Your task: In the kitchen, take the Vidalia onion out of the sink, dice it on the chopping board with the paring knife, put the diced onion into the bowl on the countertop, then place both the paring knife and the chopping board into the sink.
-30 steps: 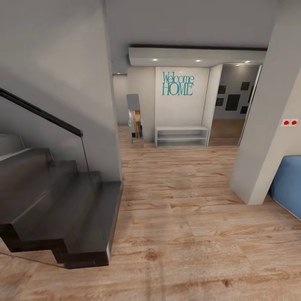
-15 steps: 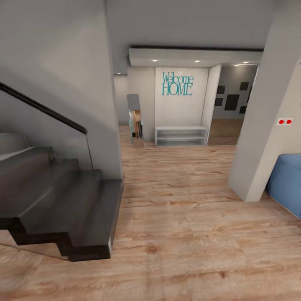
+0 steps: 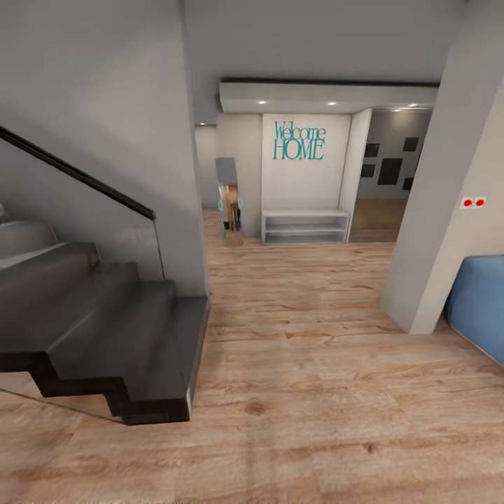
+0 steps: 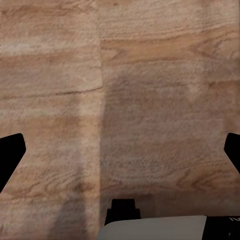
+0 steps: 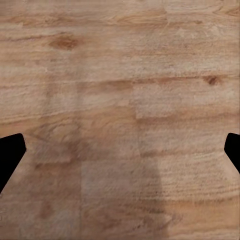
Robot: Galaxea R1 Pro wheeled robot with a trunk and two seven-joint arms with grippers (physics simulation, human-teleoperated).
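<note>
Vidalia onion unseen; rolled slightly back from the staircase (image 3: 105,329), kitchen probably still ahead, both jaws wide, empty.

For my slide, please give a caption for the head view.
Hallway: dark glossy staircase, light wood floor, teal "Welcome HOME" sign.

- Open wood floor (image 3: 301,364) runs ahead toward a low white shelf (image 3: 305,227) at the far wall.
- Dark stairs (image 3: 105,336) with a glass rail block the left.
- A pale pillar (image 3: 437,210) and a blue seat (image 3: 479,304) narrow the right.
</note>
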